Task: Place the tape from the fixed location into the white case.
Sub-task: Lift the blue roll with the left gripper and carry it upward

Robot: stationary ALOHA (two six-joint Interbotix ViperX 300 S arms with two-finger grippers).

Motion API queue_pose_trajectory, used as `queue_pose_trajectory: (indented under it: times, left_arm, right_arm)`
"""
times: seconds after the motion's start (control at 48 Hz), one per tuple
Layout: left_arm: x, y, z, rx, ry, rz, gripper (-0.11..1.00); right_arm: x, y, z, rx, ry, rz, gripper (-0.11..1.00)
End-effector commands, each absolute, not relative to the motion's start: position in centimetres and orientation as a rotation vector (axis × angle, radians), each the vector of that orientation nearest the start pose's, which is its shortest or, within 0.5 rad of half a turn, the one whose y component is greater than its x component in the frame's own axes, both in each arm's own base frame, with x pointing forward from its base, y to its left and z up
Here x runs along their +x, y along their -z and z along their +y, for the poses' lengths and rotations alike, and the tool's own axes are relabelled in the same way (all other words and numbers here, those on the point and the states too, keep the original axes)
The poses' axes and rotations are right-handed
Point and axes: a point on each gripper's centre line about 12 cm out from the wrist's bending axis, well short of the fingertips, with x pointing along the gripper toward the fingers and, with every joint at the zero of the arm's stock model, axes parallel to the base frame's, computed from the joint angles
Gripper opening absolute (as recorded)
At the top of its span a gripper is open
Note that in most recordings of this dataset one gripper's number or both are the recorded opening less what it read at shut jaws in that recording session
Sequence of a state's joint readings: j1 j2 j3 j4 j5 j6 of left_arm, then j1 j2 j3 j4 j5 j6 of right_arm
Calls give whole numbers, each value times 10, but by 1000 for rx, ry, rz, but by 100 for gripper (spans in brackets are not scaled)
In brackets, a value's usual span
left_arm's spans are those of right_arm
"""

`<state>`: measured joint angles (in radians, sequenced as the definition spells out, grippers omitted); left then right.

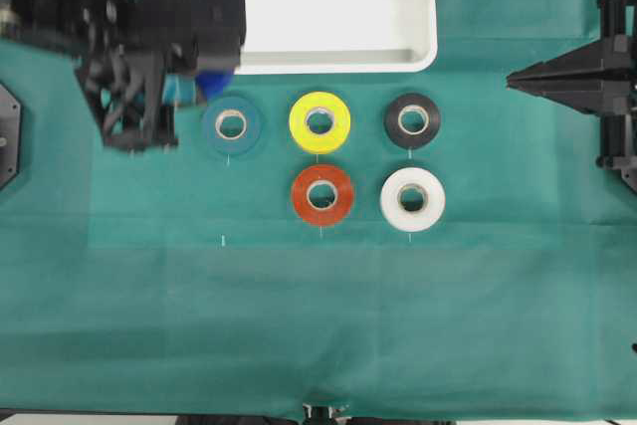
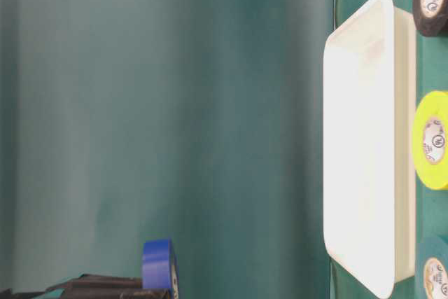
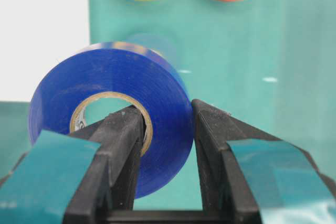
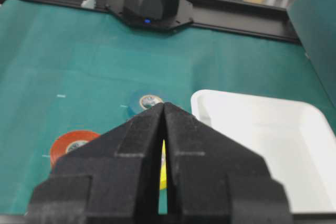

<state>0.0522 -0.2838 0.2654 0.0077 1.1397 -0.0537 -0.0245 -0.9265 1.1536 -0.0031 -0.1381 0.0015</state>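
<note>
A: What lies on the desk (image 1: 318, 325)?
B: The white case (image 1: 338, 9) at the far edge, then five rolls just beside it (teal (image 1: 231, 125), yellow (image 1: 319, 121), black (image 1: 412, 120), red (image 1: 321, 195), white (image 1: 412, 199)).
A: And the tape (image 3: 113, 103)?
B: In the air near the case's left corner, gripped by the left pincer (image 3: 167, 145), one finger through its core. The right pincer (image 4: 163, 129) is clenched, holding nothing.

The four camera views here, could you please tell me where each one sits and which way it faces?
Overhead: looks straight down on the green cloth, rolls and white case; both arms show.
Table-level: low, turned sideways, sees the case and the blue tape.
Left wrist: looks along its fingers, which clamp the tape.
Right wrist: looks past the shut right gripper toward the case.
All four show the tape.
</note>
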Motion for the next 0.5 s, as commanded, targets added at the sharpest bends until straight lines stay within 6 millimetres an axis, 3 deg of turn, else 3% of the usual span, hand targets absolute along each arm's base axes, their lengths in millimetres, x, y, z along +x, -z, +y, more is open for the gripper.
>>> queue_pose_trajectory:
  times: [0.0,0.333,0.479]
  left_arm:
    - [318,-344,33,-87,-122,1080,24]
    - [307,-346,84,-116,-233,1080,24]
    - [304,-345,95,-133,-263,1079,24]
  right_arm:
    - [208,-287,-5,-4,25,61,0]
    - [208,-287,-5,-4,25,61,1]
    - [208,-287,-5,-2,24,63,1]
